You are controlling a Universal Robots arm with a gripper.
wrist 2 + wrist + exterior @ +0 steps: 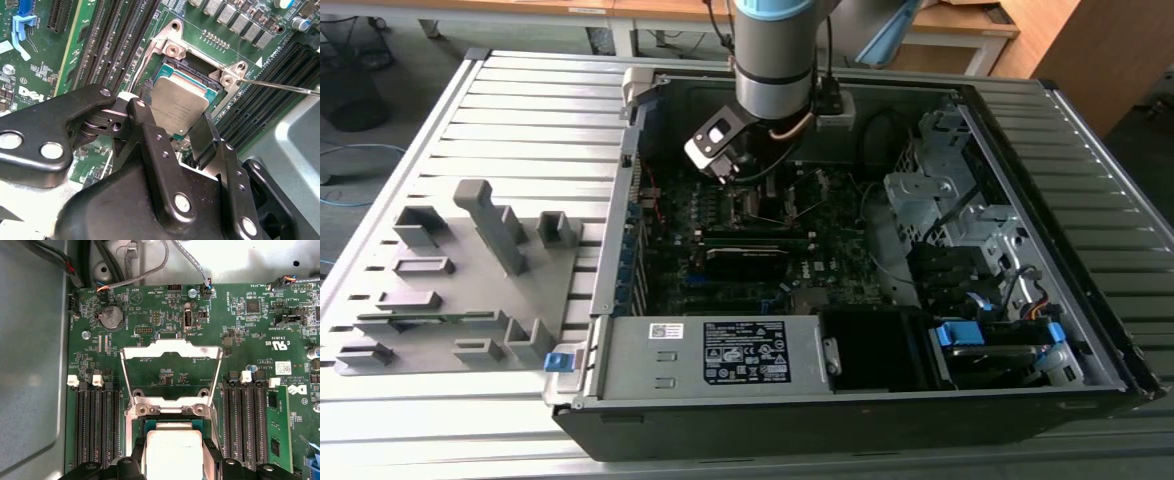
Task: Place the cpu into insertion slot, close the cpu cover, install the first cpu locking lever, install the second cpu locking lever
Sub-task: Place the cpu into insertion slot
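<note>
My gripper (744, 178) reaches down into the open computer case over the motherboard. In both wrist views its black fingers (145, 130) close on two opposite edges of the cpu (177, 102), a flat silver-grey square. The cpu (172, 452) sits in or just above the insertion slot (200, 76), whose black frame shows around it. The cpu cover (172, 354), a thin silvery frame with a large window, stands swung up from its hinge behind the insertion slot (172, 423). A thin locking lever rod (280, 86) sticks out beside the socket.
Long black memory slots (97, 425) run on both sides of the socket, with a green memory stick (277, 432) further out. A white-labelled power supply box (720, 352) fills the case's near edge. Drive cages (947, 200) stand at the exterior view's right, a grey fixture tray (454, 280) at its left.
</note>
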